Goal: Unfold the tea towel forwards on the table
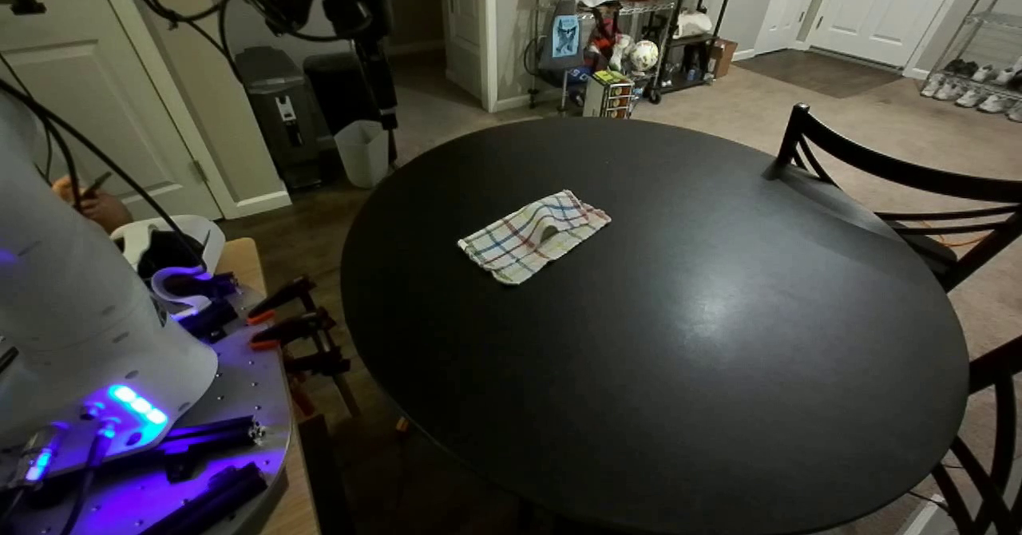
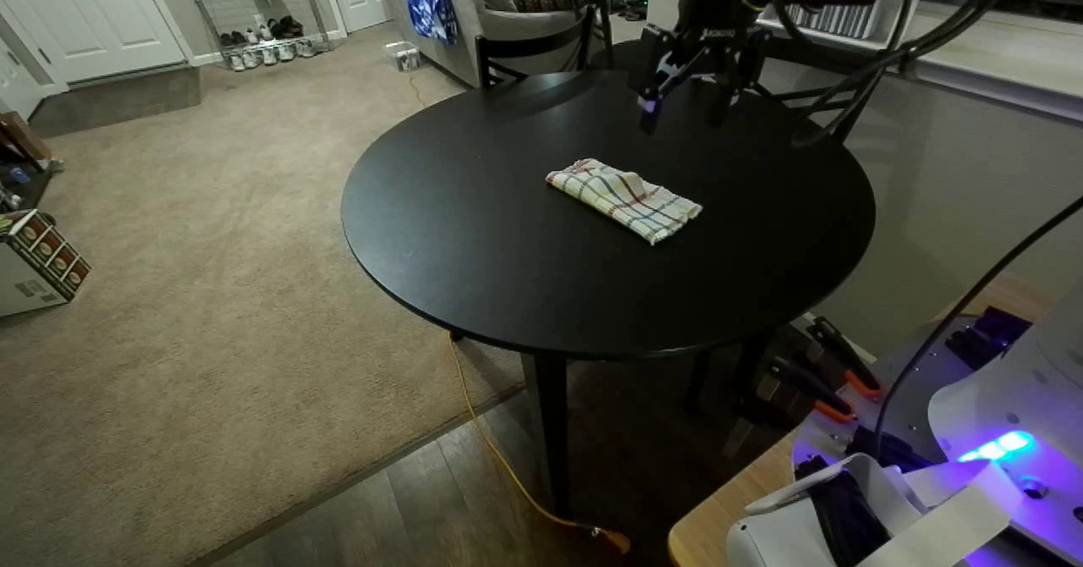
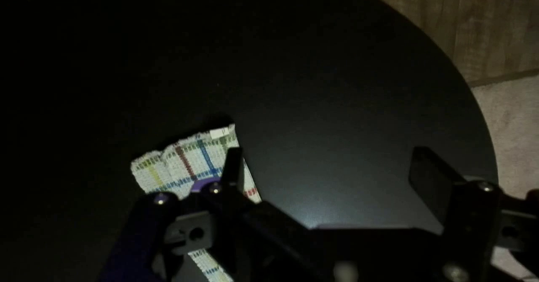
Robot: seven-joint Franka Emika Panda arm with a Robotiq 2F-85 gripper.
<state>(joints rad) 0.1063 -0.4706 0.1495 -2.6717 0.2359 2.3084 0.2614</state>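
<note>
Claw [image 3: 332, 173] spread wide; wrist view shows bare table [image 3: 337, 105] between its fingers. Same claw in an exterior view: upper part of the frame, right of centre, tips apart from the tea towel [image 2: 626, 201]; pale lettering [image 2: 720, 34] on its body too small to read. Towel in wrist view: lower left, partly hidden behind a finger; white tag [image 3: 219, 133] near one corner, marking illegible. Both exterior views put the towel near mid-frame on the table, one long edge arched up in a ripple. Containers: pale bin [image 1: 364, 156] and grey bin [image 1: 275, 120], upper left in an exterior view, contents not visible. Clear tub [image 2: 403, 56], upper left in an exterior view, contents indistinct. Printed carton [image 2: 38, 266], left edge, wording too small to read.
</note>
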